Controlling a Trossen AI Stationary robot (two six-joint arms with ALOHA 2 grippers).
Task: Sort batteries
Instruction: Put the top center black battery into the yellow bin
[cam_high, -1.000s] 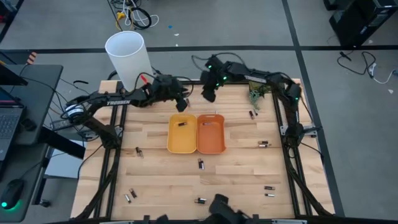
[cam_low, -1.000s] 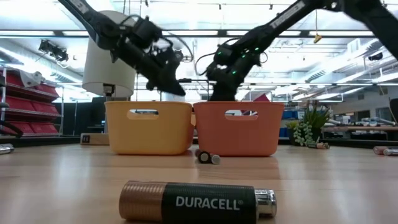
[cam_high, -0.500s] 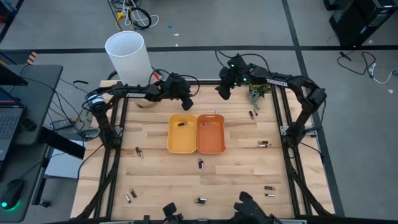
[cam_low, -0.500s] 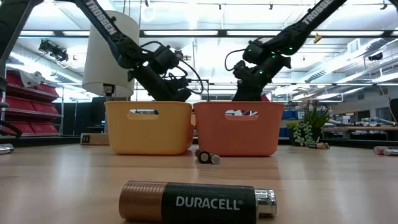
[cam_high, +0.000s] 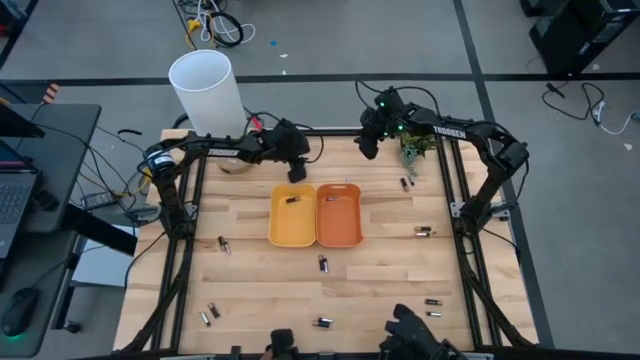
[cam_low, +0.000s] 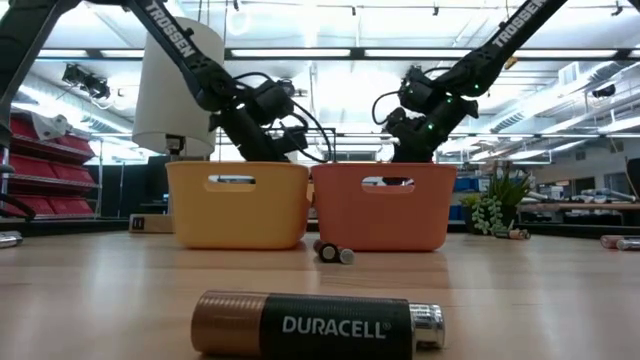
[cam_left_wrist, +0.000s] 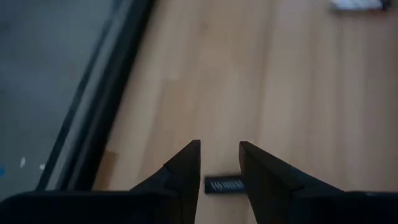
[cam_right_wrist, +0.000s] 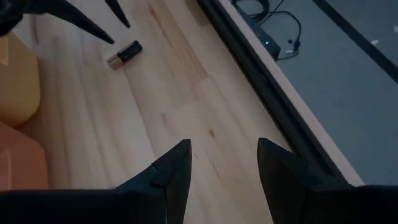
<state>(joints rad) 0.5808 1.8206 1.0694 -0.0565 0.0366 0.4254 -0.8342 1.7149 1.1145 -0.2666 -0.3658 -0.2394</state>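
Note:
A dark battery with a copper end (cam_right_wrist: 124, 53) lies on the wood behind the yellow tray (cam_high: 293, 228). My left gripper (cam_left_wrist: 219, 148) hangs open just over it; that battery (cam_left_wrist: 224, 185) shows past the gap between the fingers, which do not touch it. My right gripper (cam_right_wrist: 221, 149) is open over bare wood behind the orange tray (cam_high: 340, 228), near the table's far edge. One battery (cam_high: 292, 200) lies in the yellow tray and one (cam_high: 333, 198) in the orange tray. Others lie loose on the table, such as one (cam_high: 322, 263) before the trays.
A white cylinder (cam_high: 205, 90) stands at the far left corner and a small plant (cam_high: 414, 148) at the far right. Loose batteries lie at the right (cam_high: 424, 231), the left (cam_high: 222, 243) and the near side (cam_high: 322, 323). A large battery (cam_low: 318, 324) lies right before the low camera.
My left gripper has sunk toward the table behind the yellow tray and rolled. My right gripper has swung from behind the trays' middle toward the table's right edge, staying open.

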